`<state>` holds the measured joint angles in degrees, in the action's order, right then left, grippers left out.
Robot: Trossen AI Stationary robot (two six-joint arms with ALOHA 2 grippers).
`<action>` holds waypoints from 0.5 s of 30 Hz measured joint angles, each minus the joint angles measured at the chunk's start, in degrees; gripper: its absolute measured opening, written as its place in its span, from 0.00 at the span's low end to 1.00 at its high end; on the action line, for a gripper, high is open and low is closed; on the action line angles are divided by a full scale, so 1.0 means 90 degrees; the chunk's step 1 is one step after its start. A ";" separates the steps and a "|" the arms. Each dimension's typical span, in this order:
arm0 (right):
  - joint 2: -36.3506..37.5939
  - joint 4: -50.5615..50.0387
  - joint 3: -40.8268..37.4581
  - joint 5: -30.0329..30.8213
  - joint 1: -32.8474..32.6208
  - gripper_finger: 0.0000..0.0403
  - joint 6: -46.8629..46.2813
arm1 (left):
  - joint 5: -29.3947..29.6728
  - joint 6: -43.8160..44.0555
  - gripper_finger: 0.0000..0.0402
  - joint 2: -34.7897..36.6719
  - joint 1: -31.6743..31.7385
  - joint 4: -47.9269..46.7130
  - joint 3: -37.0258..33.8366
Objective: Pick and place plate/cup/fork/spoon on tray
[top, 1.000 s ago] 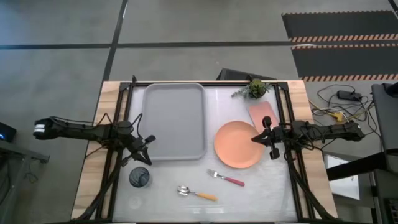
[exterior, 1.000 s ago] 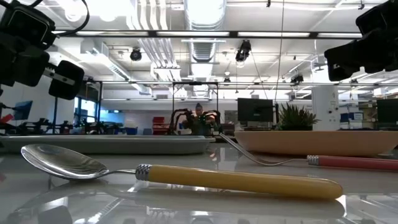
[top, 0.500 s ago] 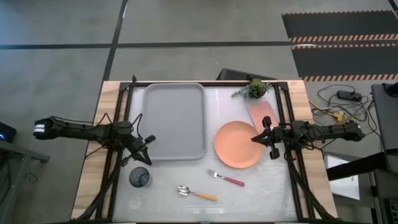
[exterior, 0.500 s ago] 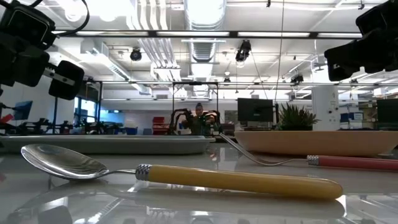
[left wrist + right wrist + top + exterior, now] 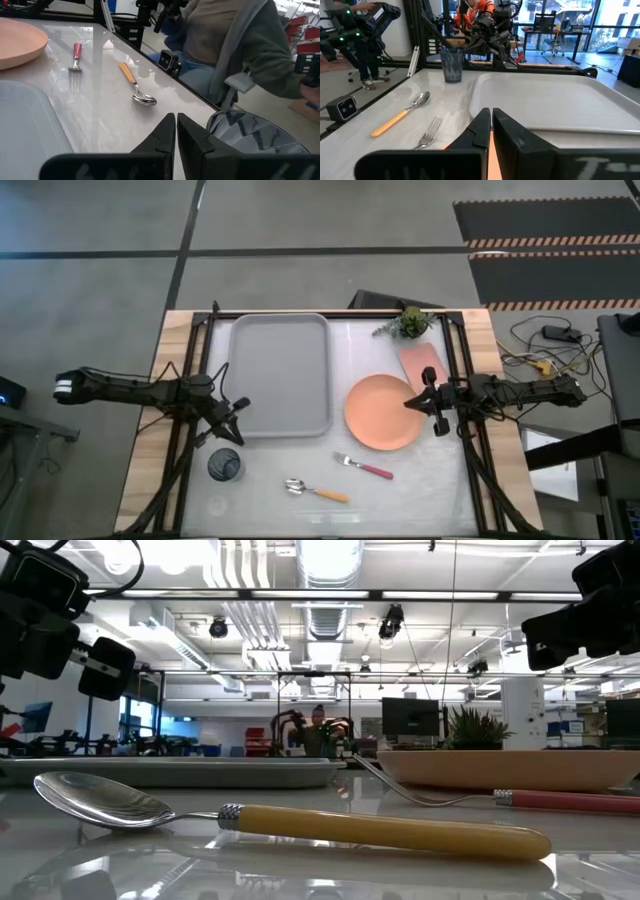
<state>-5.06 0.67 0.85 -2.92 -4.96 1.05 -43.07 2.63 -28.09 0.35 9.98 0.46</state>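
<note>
The light-grey tray [image 5: 282, 375] lies at the table's far left. The salmon-orange plate [image 5: 383, 411] lies flat to its right. The dark cup [image 5: 224, 465] stands upright near the front left. The fork [image 5: 363, 466] and the spoon [image 5: 317, 491] lie flat near the front edge. My left gripper [image 5: 242, 407] is shut and empty, held above the table between the tray's near left corner and the cup [image 5: 260, 135]. My right gripper [image 5: 408, 402] is shut and empty, over the plate's right rim, its fingers pointing toward the tray [image 5: 545, 100].
A pink rectangular slab [image 5: 423, 365] and a small plant [image 5: 410, 322] sit at the far right, behind the plate. A person [image 5: 235, 45] sits just beyond the table's near edge. Bare tabletop lies between the tray and the cutlery.
</note>
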 joint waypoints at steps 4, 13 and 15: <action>0.0000 0.0000 0.0002 0.0002 -0.0002 0.02 0.0001 | 0.0002 -0.0002 0.00 0.0010 -0.0001 0.0002 0.0001; 0.0000 0.0112 -0.0001 -0.0009 -0.0002 0.02 -0.0080 | 0.1188 -0.0032 0.00 -0.0040 -0.0001 0.2410 0.0001; 0.0002 0.0181 -0.0001 -0.0010 0.0001 0.02 -0.0528 | 0.1597 0.0001 0.00 -0.0063 0.0001 0.3429 0.0000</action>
<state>-5.04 2.30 0.84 -3.01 -4.95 -3.70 -28.70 2.64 -28.66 0.36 40.84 0.46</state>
